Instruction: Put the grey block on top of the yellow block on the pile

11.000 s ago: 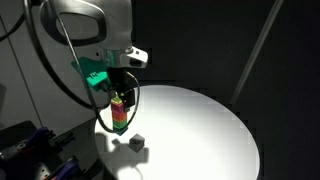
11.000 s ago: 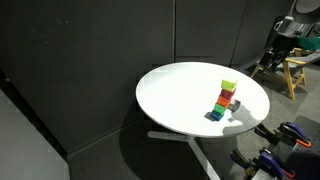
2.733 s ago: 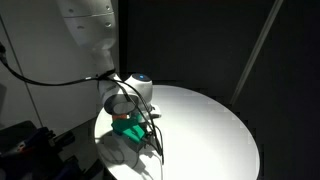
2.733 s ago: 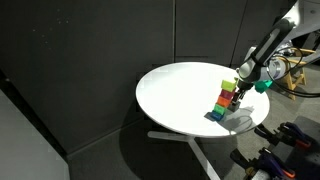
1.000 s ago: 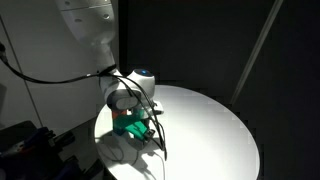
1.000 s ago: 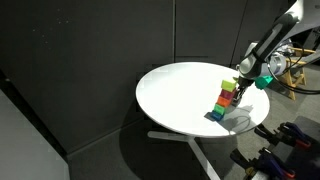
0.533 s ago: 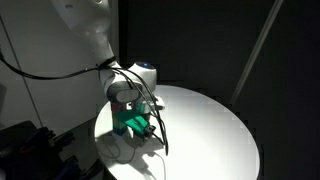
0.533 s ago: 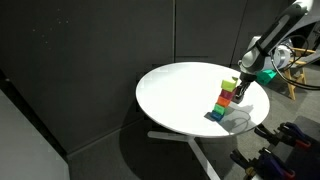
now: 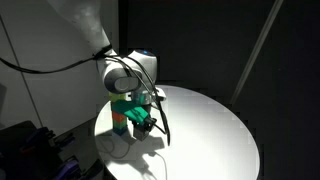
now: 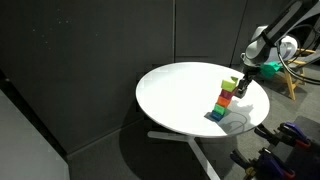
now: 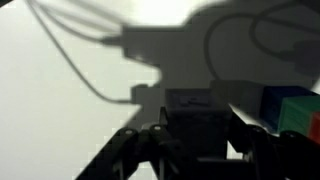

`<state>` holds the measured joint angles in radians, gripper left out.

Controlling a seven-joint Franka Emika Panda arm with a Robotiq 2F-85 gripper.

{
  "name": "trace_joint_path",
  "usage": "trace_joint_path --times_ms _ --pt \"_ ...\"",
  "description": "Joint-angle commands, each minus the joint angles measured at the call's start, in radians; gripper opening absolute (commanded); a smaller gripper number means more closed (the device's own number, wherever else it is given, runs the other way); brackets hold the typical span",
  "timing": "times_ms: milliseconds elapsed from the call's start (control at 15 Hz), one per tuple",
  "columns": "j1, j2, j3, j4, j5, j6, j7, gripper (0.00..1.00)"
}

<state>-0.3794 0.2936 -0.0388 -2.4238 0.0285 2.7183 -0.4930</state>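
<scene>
In the wrist view the grey block [image 11: 193,116] sits dark between my gripper's [image 11: 190,140] two fingers, which are shut on it above the white table [image 11: 60,100]. The tops of the pile's coloured cubes [image 11: 292,110] show at the right edge of that view. In an exterior view the pile [image 10: 226,100] stands near the table's right rim with the yellow block [image 10: 230,86] on top. My gripper [image 10: 243,86] hangs just right of the pile's top, about level with the yellow block. In an exterior view the arm and gripper [image 9: 142,120] cover part of the pile.
The round white table [image 10: 180,90] ends close behind the pile. Black curtains surround the scene. A wooden stool [image 10: 292,72] stands beyond the table. Dark equipment [image 9: 22,140] sits off the table edge, and cables [image 9: 160,125] hang from the wrist.
The gripper has risen from the table beside the pile, carrying the grey block up to about the height of the yellow block. The pile has not moved.
</scene>
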Motion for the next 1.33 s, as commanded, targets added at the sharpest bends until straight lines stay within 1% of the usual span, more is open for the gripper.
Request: trace_joint_path --times_ms 0,467,933,1267 --pt "0.036 -0.095 -0.030 -0.036 -0.012 -0.064 0.011 0.31" --pt "0.089 -0.194 -0.080 -0.048 -0.024 -0.154 0.017 0.31" --pt "0.117 -0.285 -0.122 -0.041 -0.043 -0.252 0.027 0.31" --pt "0.133 -0.338 -0.133 -0.021 -0.051 -0.315 0.044 0.31"
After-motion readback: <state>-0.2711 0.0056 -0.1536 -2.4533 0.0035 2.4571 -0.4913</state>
